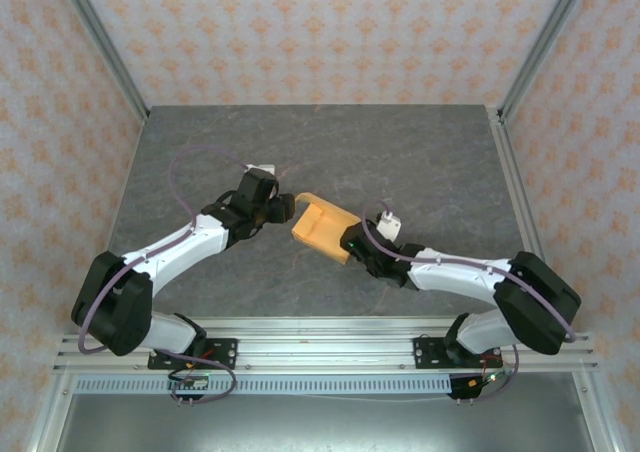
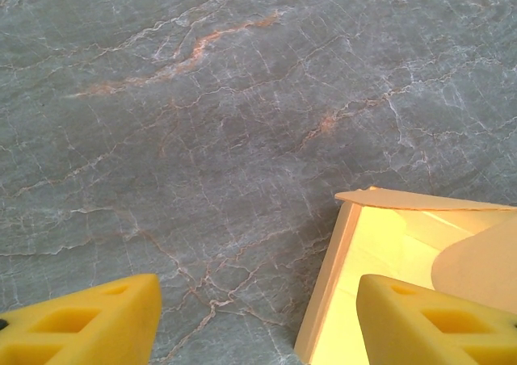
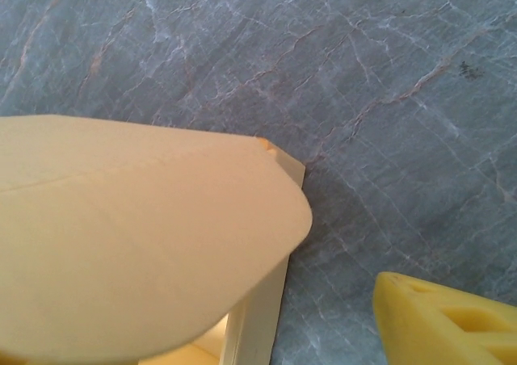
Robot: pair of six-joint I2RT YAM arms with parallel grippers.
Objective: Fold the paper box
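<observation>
Two claws at work on one half-raised paper box [image 1: 322,228], in the middle of the grey marbled table [image 1: 420,152]. Starting at the left: left gripper [image 1: 281,209] parked just off the box's left end, spread wide, nothing clamped. Through its wrist camera, straddling a corner wall: one yellow finger [image 2: 89,325] outside over bare stone, the other finger [image 2: 436,325] over the bright inside of the tray, neither visibly pressing card. On to the middle: tan-orange card sitting on the stone, side walls already standing, a rounded flap [image 3: 137,252] loose and lifted at the right end. Looks like the wall-and-flap stage, roughly midway, closing tucks not yet made. Over to the right: right gripper [image 1: 357,244] tucked against the box's right end, likewise open, no hold on anything; one finger [image 3: 440,320] clear of the card with stone between, its partner hidden behind that flap. Next move, at a guess: brace the left wall, then catch the rounded flap and swing it over and down into the tray, lining up the tab before pushing. Watch for thin card buckling, or the whole box skating across smooth stone. In the way: two claws crowding one small box, and the raised flap masking the right wrist's view. Round about, patterned wallpaper [image 1: 320,32] and aluminium rails [image 1: 320,357].
</observation>
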